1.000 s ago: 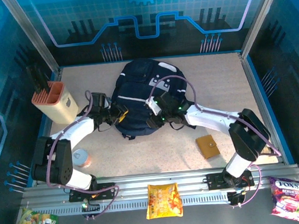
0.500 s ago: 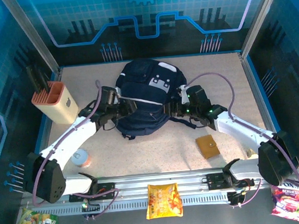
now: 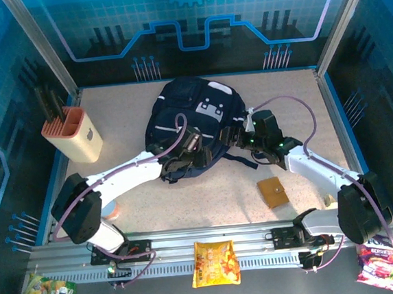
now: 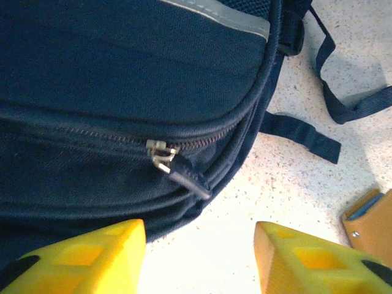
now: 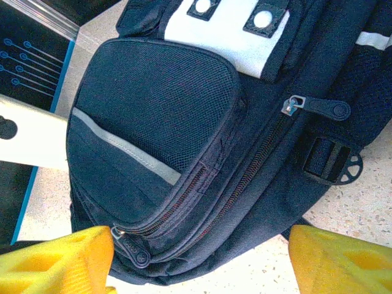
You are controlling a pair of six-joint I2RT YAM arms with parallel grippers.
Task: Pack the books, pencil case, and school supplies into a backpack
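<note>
You see a speckled beige table (image 3: 296, 104) walled by blue circuit-patterned panels (image 3: 192, 23), at whose middle the backpack (image 3: 193, 113) lies front face up, its long axis running from far edge to near edge, with the left gripper (image 4: 199, 257) and right gripper (image 5: 202, 263) both spread and empty at its near end.

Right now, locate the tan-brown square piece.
Top view: the tan-brown square piece lies right of centre, just nearside of the right arm, apart from the backpack.
</note>
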